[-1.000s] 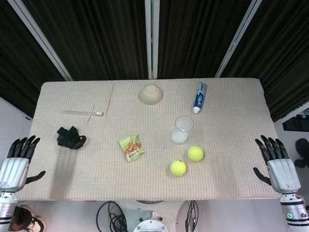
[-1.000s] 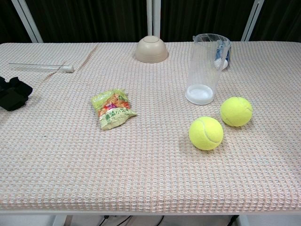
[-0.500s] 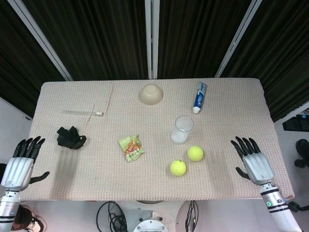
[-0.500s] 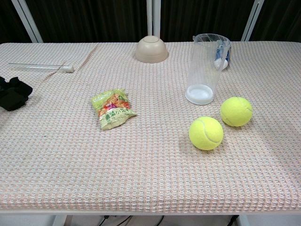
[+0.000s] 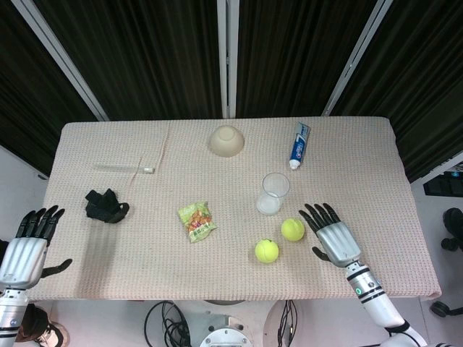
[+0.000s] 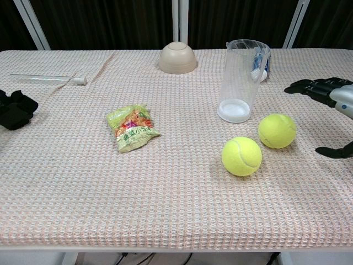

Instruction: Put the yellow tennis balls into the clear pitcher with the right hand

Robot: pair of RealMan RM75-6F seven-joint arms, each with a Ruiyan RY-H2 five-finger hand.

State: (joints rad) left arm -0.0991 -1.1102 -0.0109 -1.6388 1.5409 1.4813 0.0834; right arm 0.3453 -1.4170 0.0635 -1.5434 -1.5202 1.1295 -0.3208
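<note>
Fingers spread and empty, the black-and-silver right hand is hovering just right of the farther fuzzy yellow tennis ball, which it should be cupping squarely before lifting it over the tall clear plastic pitcher.

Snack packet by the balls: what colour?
Green snack packet with orange food printed on it; clearest in the chest view.

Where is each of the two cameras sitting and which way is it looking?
Head view: high above the near edge, looking down on the whole beige woven table; shows the left hand and the right hand.
Chest view: low at the near edge, looking obliquely down across the table toward the dark curtains; only the right hand enters at the right border.
Shared: the clear plastic pitcher, two yellow tennis balls, the right hand.
</note>
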